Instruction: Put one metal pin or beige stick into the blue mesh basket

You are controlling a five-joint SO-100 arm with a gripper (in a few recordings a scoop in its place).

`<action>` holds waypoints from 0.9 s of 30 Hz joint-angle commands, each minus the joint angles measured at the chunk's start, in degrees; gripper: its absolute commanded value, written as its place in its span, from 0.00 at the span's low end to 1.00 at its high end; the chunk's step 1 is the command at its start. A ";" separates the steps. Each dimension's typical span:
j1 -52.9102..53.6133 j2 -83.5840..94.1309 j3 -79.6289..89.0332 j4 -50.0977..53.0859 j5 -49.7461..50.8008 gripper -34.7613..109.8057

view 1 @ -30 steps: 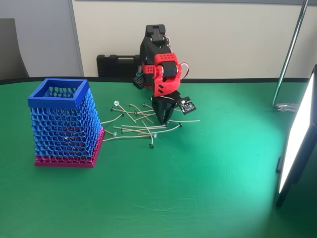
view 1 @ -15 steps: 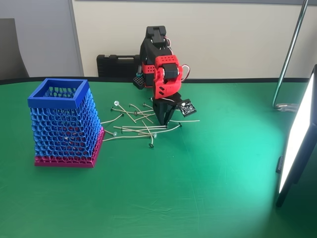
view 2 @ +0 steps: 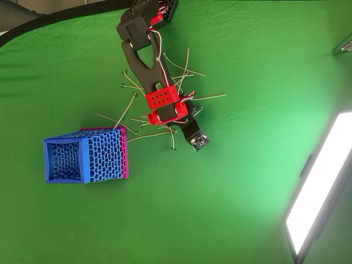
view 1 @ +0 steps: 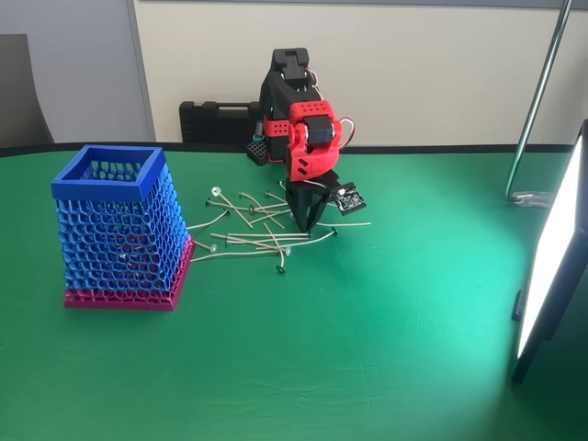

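Slightly shifted sideways since earlier, the gripper (view 1: 304, 223) points down into the scattered pins (view 1: 253, 241) — fingers nearly together; the blue mesh basket (view 1: 107, 175) stands well left of it.

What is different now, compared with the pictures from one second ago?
The gripper has shifted slightly sideways at the pile of pins, its jaws near together; whether it holds a pin is unclear. The blue mesh basket and the scattered pins have not moved.
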 commanded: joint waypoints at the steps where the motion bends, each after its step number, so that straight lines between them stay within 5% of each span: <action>1: -0.53 4.13 -1.49 0.53 0.70 0.25; 27: -1.58 5.62 0.53 1.05 6.42 0.35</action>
